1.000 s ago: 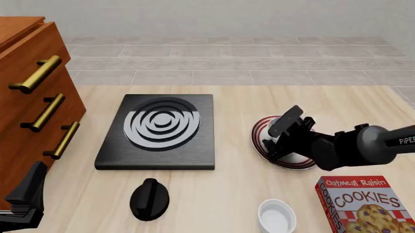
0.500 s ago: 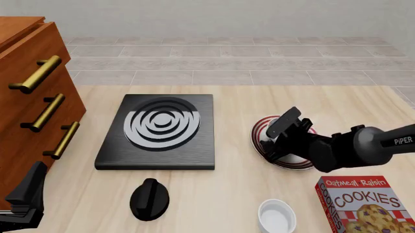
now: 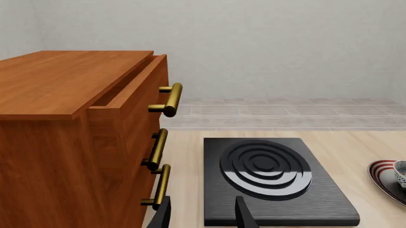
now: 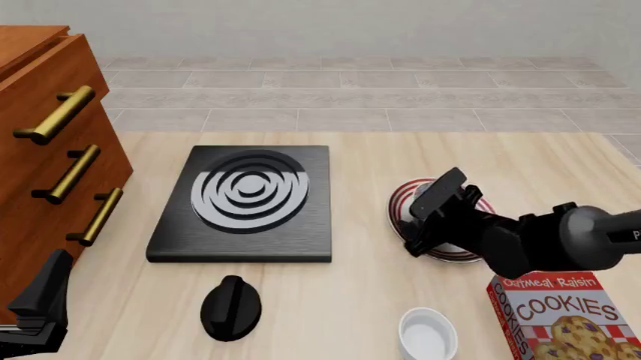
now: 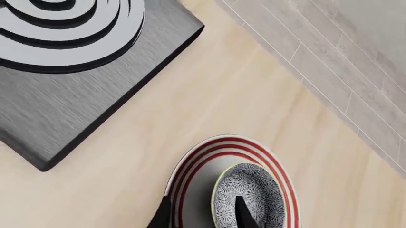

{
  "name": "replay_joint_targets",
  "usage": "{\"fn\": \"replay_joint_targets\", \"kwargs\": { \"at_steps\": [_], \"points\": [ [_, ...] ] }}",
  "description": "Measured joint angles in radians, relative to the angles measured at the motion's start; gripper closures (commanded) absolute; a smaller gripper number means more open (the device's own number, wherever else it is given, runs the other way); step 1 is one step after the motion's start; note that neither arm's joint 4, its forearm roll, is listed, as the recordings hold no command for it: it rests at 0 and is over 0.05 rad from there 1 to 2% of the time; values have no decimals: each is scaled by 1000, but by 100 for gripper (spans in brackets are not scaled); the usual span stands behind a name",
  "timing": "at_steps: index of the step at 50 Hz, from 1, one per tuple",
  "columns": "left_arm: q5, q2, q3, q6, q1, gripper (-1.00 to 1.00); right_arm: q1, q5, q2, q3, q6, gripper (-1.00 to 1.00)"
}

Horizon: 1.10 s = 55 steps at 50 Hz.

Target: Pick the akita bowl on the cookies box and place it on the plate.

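Note:
The akita bowl (image 5: 250,190), dark with fine white speckles, sits upright on the plate (image 5: 190,175), a white plate with red rings. My right gripper (image 5: 200,216) hovers just above them, open. One of its fingers (image 5: 238,211) is over the bowl's inside and the other is outside the plate's rim. In the front view the right gripper (image 4: 421,232) covers the bowl, and the plate's (image 4: 398,202) rim shows around the gripper. The cookies box (image 4: 566,315) lies at the near right with nothing on it. My left gripper (image 4: 45,289) rests open at the near left, by the drawers.
A black stove burner slab (image 4: 245,199) lies in the middle with a black knob (image 4: 230,306) in front of it. A plain white small bowl (image 4: 428,334) stands beside the cookies box. A wooden drawer cabinet (image 4: 50,150) with brass handles fills the left side.
The right arm's forearm has dropped and drawn back toward the cookies box, while its gripper stays over the plate. The left arm has not moved.

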Motion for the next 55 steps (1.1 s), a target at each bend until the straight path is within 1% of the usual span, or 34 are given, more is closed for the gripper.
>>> {"fn": "replay_joint_targets", "kwargs": {
  "at_steps": [30, 40, 55],
  "points": [
    [0, 0, 0, 0, 0, -100, 82, 19, -222, 108, 46, -100],
    [0, 0, 0, 0, 0, -100, 126, 31, -325, 155, 64, -100],
    [0, 0, 0, 0, 0, -100, 163, 30, -450, 221, 90, -100]
  ]
}}
